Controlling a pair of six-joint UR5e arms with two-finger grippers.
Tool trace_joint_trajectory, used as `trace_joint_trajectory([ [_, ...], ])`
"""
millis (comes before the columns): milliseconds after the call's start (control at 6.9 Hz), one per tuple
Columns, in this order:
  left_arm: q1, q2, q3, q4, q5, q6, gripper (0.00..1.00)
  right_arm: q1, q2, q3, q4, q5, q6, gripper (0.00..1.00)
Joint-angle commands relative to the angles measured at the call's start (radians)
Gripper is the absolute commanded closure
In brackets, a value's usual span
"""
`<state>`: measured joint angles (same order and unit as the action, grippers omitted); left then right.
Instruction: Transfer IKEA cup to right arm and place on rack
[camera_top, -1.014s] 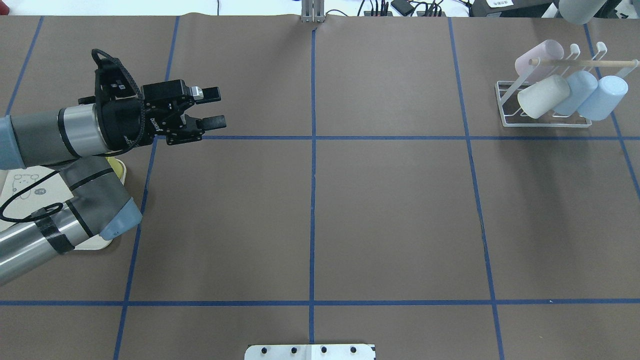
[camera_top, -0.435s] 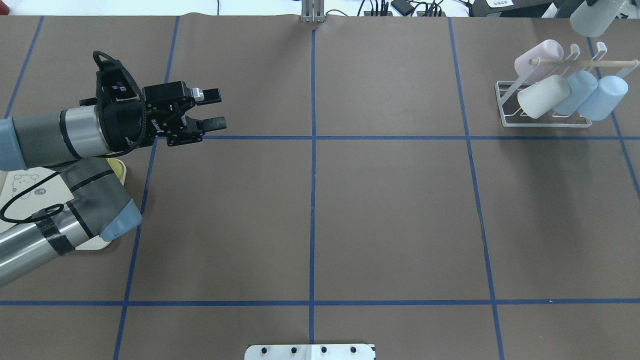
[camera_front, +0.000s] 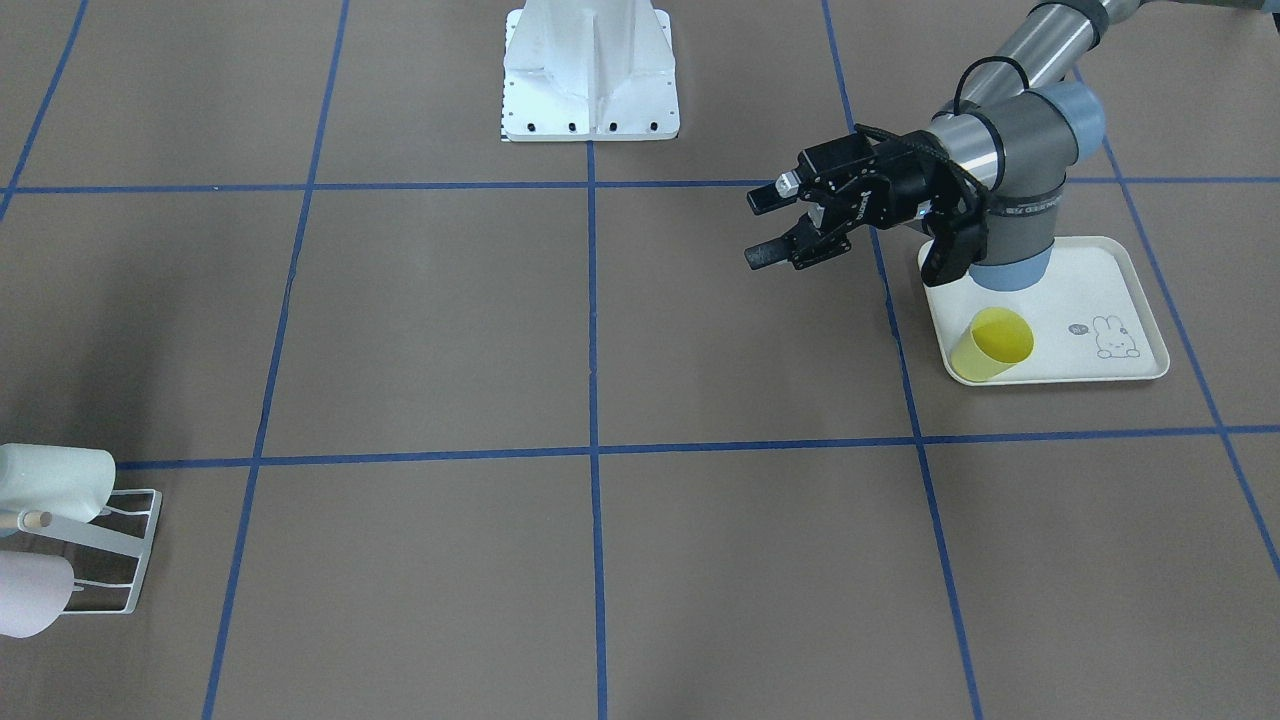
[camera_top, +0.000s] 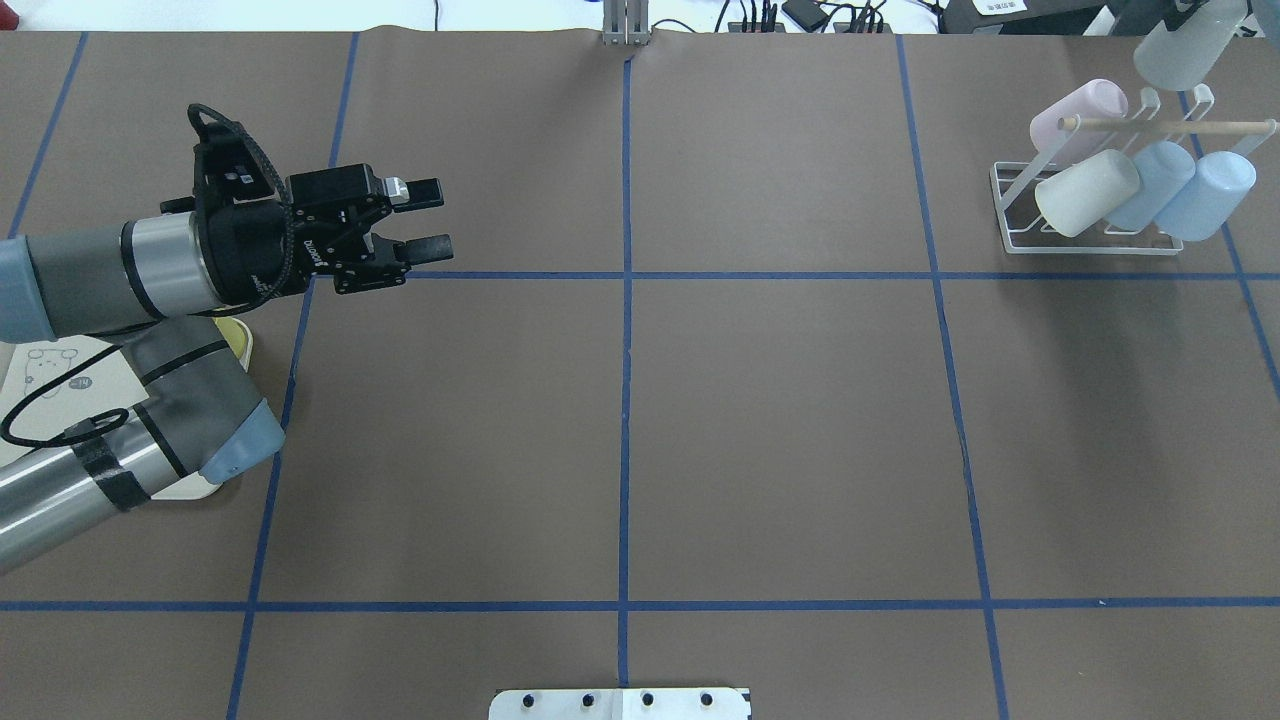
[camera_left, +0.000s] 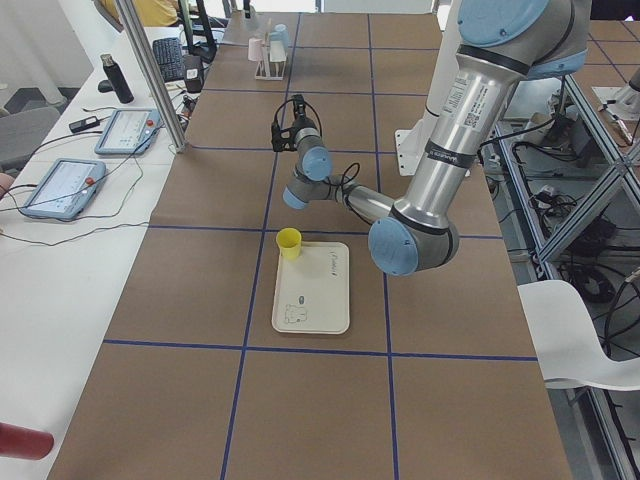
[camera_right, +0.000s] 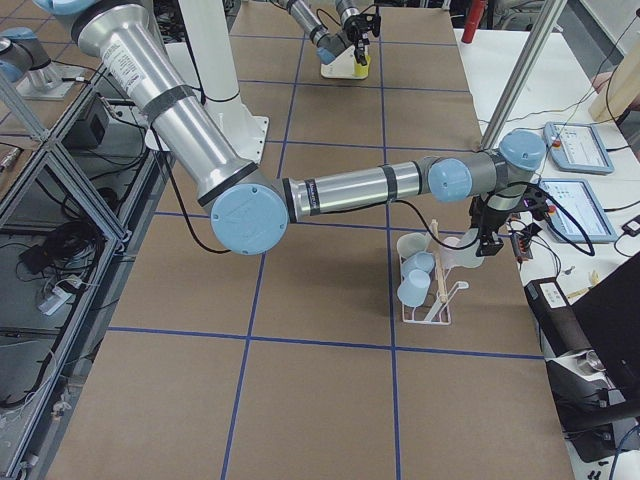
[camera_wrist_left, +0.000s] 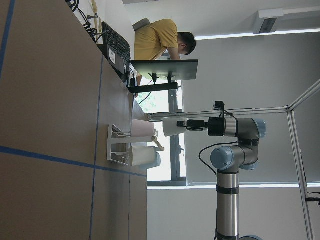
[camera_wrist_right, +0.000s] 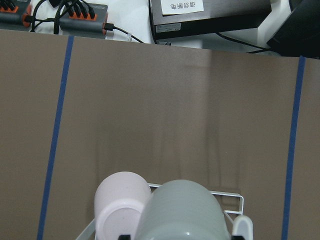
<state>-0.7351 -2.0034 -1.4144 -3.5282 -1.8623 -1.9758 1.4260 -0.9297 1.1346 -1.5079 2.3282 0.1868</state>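
Note:
My right gripper is shut on a pale grey-green IKEA cup, which hangs tilted just above the far end of the rack. The right wrist view looks down over that cup onto the rack's wire. The white wire rack carries a pink cup, a cream cup and two blue cups under its wooden dowel. My left gripper is open and empty, held above the table far to the left.
A yellow cup lies on the cream rabbit-print tray beside my left arm's elbow. Cables and power strips run along the table's far edge. A person sits at a desk beyond the rack in the left wrist view.
The held cup has come further into the overhead view at the top right, shifting down toward the rack and tilting. The left arm has barely moved.

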Motion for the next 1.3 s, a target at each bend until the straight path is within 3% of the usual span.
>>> trace_joint_trajectory([
  [0, 0.0, 0.0, 0.0, 0.0, 0.0, 0.0, 0.09, -0.002, -0.003, -0.019, 0.0, -0.003, -0.02, 1.0],
  [1159, -0.003, 0.0, -0.006, -0.002, 0.0, 0.0, 0.09, -0.021, -0.015, -0.035, 0.003, -0.004, -0.021, 1.0],
])
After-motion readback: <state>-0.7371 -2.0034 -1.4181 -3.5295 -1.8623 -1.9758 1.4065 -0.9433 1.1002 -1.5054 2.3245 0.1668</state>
